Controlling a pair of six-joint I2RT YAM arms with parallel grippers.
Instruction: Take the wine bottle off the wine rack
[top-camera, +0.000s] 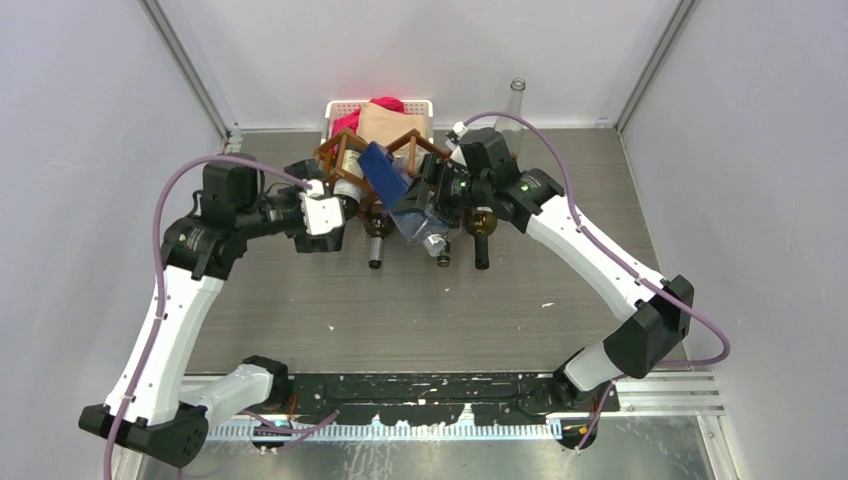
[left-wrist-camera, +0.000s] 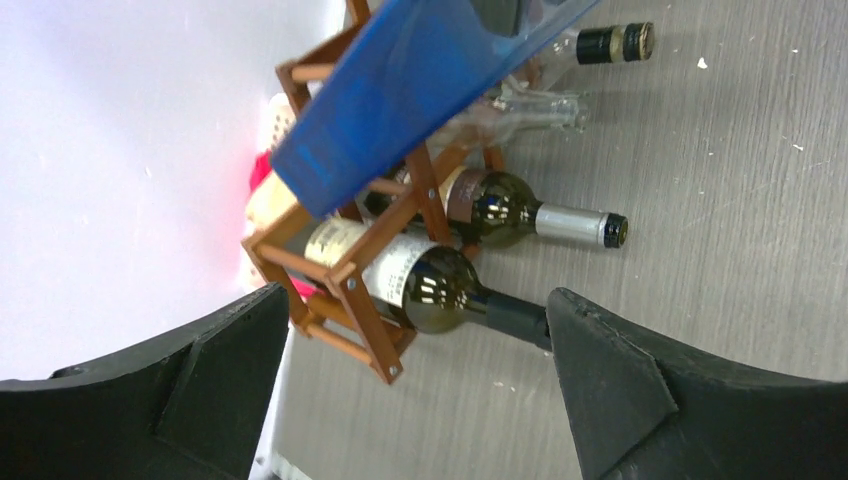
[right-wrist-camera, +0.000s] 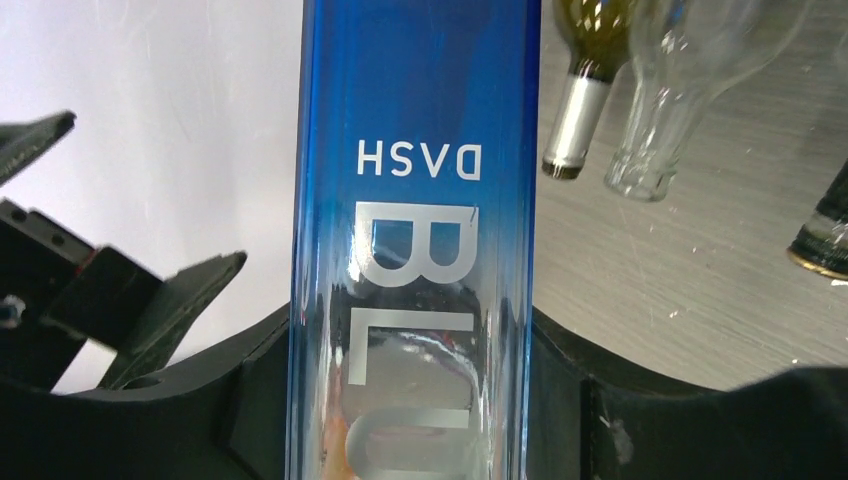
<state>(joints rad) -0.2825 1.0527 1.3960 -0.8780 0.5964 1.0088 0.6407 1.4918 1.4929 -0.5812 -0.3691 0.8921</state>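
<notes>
The brown wooden wine rack (top-camera: 352, 152) stands at the back of the table, also in the left wrist view (left-wrist-camera: 345, 268). My right gripper (top-camera: 428, 198) is shut on a blue glass bottle (top-camera: 388, 178) lettered "BLU DASH" (right-wrist-camera: 415, 200), held tilted over the rack's front (left-wrist-camera: 400, 90). Its jaws press both sides of the bottle (right-wrist-camera: 415, 400). Dark wine bottles (left-wrist-camera: 440, 285) (left-wrist-camera: 510, 210) lie in the rack's lower cells, necks pointing out. My left gripper (top-camera: 325, 215) is open and empty beside the rack's left end (left-wrist-camera: 415, 335).
A clear bottle (top-camera: 436, 243) and a dark bottle (top-camera: 481, 235) lie in the rack. A white basket of cloths (top-camera: 345, 105) stands behind it. A clear empty bottle (top-camera: 516, 100) stands upright at the back wall. White walls close in both sides.
</notes>
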